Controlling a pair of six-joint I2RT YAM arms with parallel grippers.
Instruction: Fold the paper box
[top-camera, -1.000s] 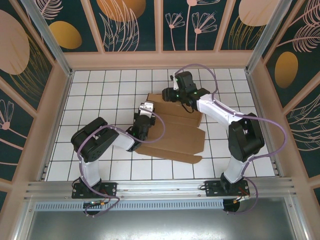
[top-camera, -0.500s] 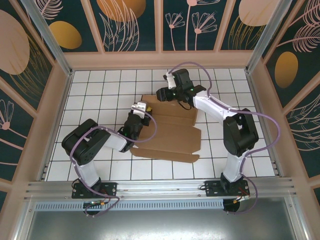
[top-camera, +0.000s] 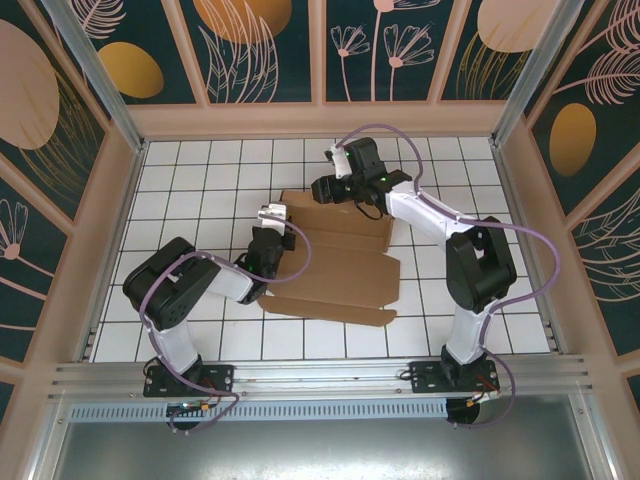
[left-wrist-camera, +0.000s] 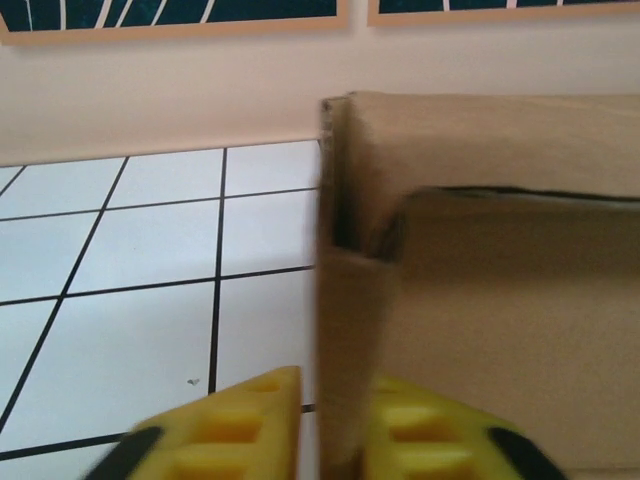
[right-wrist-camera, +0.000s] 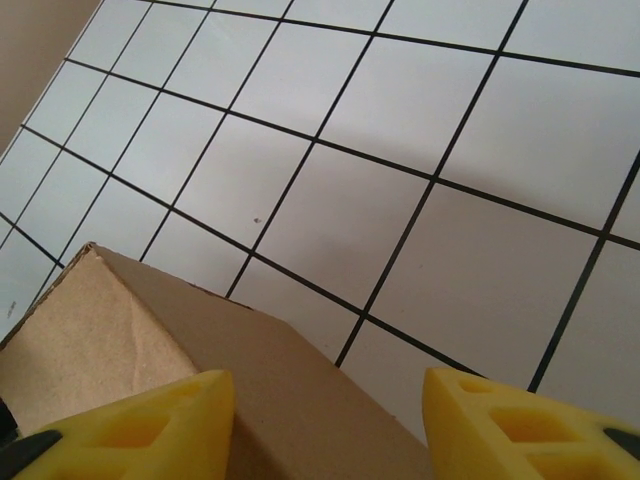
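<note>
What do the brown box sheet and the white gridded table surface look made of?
The brown die-cut paper box: matte, unprinted cardboard, judging by its fibrous grain and cut edges. The white gridded table surface: smooth tile or a printed panel; I cannot tell which.

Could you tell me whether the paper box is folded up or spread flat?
Partly folded: most of the paper box lies flat on the tiles, but the back wall and one side flap stand raised, the flap pinched by the left gripper.

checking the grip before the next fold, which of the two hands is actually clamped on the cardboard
The left hand: its yellow fingers pinch an upright flap of the paper box. The right hand is open, spread wide over a corner.
</note>
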